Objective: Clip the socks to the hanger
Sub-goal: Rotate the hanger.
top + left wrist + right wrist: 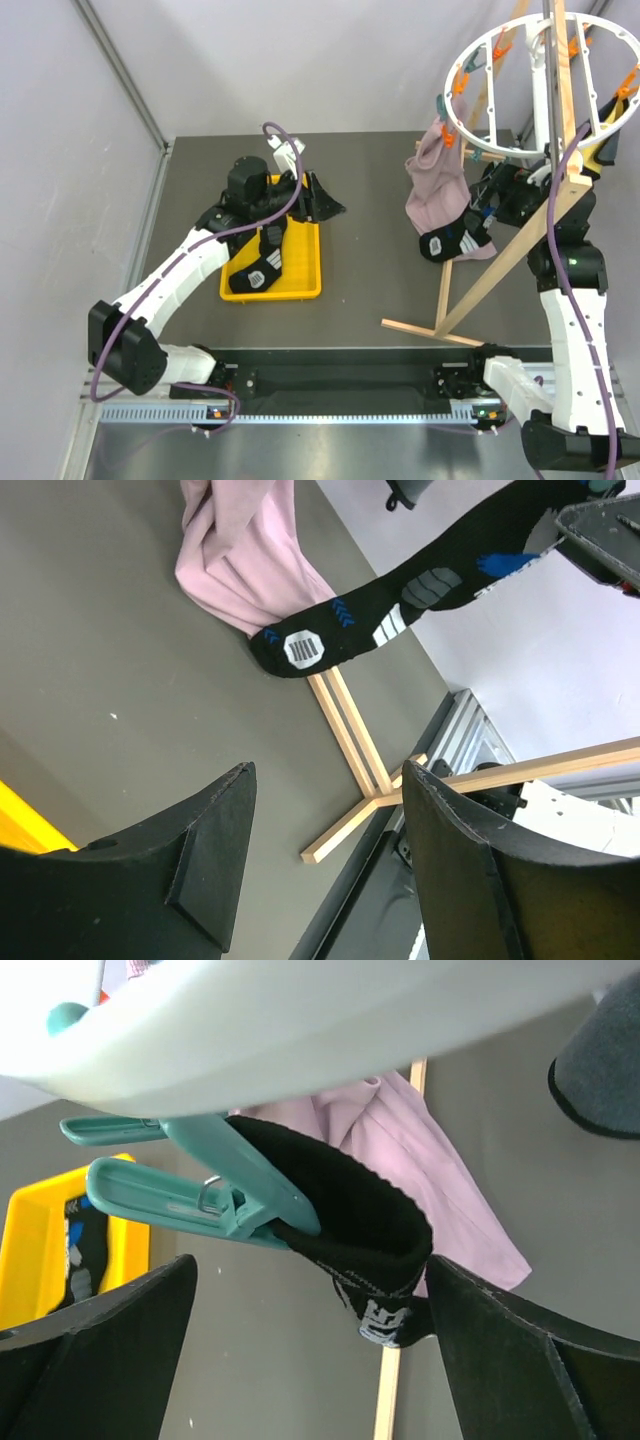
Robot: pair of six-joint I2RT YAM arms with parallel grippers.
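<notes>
Top view: the hanger [478, 140], a white plastic ring with spokes and orange and teal clips, stands at 1 o'clock on a pale wooden frame [500, 265]. A soft pink garment [437, 190] hangs from its left rim. Beside the garment, one hanging sock [455, 243], black knit with grey and white patches, drops from the rim. The right claw [490, 195] sits just beside that sock, under the ring. At 9 o'clock a glossy yellow tray [300, 290] on the dark matte surface [370, 260] holds the second sock [262, 270]. The left claw [318, 200] is at the tray's far right corner, apart from that sock.

Left wrist view: the left claw [330, 870] is spread, with nothing between its black wedge-shaped fingers. The hanging sock [400, 600] shows at 1 o'clock, well apart from the claw, with its toe over the frame's wooden foot [350, 740].

Right wrist view: a smooth teal clip [200, 1200] under the white rim [300, 1030] pinches the ribbed cuff of the hanging sock [350, 1220]. The right claw [310, 1360] is spread wide. The cuff hangs between its fingers, closest to the right one, and neither finger grips it.
</notes>
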